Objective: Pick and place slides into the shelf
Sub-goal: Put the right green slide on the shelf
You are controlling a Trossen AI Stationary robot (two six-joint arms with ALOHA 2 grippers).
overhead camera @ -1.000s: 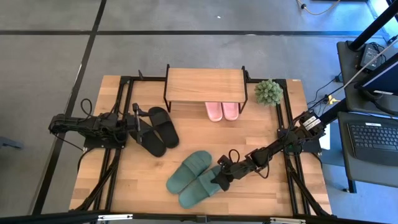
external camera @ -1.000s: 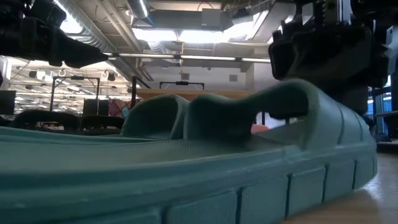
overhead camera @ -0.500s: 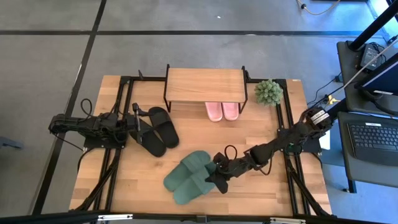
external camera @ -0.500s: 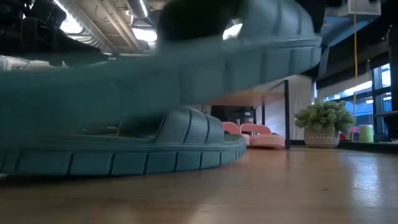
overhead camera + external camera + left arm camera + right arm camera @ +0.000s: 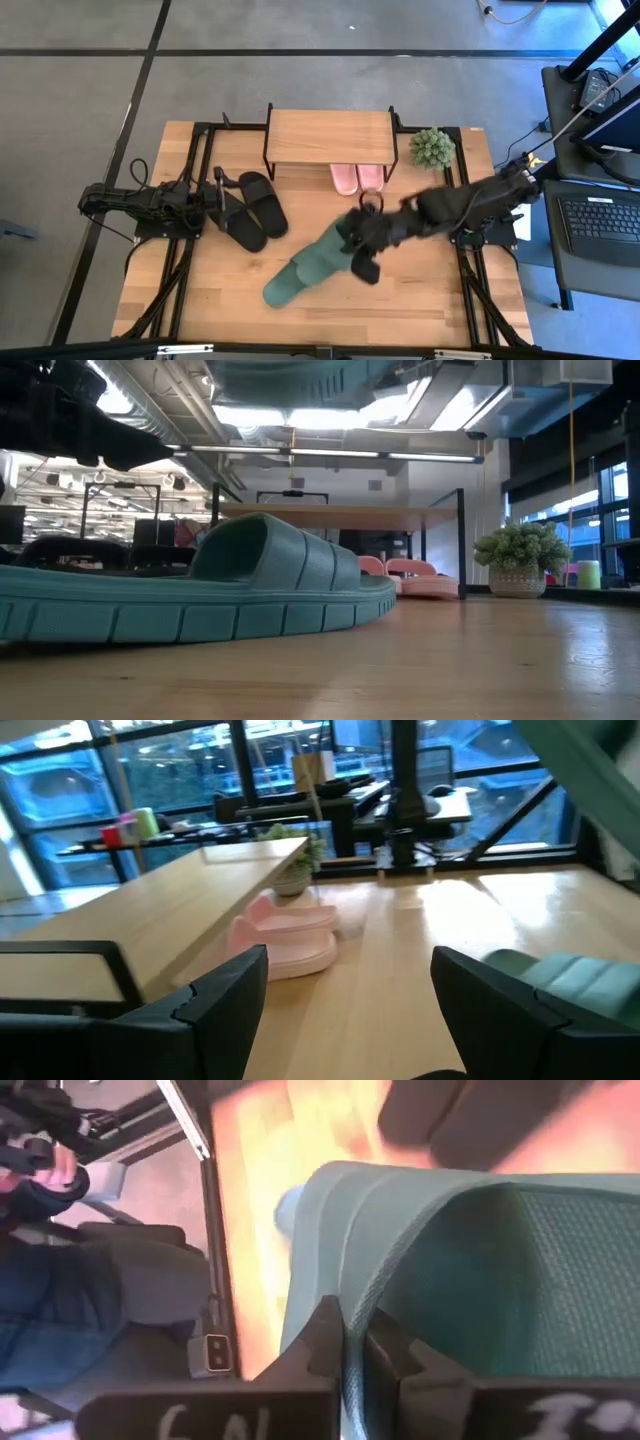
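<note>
My right gripper (image 5: 362, 240) is shut on a dark green slide (image 5: 322, 258) and holds it up over the middle of the table. The second green slide (image 5: 200, 600) lies sole-down on the table, partly under the lifted one (image 5: 282, 289). Two pink slides (image 5: 357, 178) lie on the table under the shelf (image 5: 330, 135), with their near ends showing. Two black slides (image 5: 256, 208) lie at the left. Beside them my left gripper (image 5: 350, 1010) stands open, level, with nothing between its fingers. My right gripper pinches the edge of the green slide's wide strap (image 5: 352, 1320) between its two fingers (image 5: 325, 1342). The fingers slant down from the table's right. The slide is lifted clear of the table and hangs tilted, its free end (image 5: 300, 272) lower, toward the near left.
A small potted plant (image 5: 432, 147) stands right of the shelf. Black frame rails (image 5: 455, 215) run along both table sides. Bare wood lies along the near edge (image 5: 400, 310). A seated person (image 5: 40, 1180) shows beyond the table in the right wrist view.
My right gripper has stayed shut on the green slide, risen high and gone toward the shelf while rolling. The slide has come off the table and now hangs tilted above it. The other green slide has stayed on the table.
</note>
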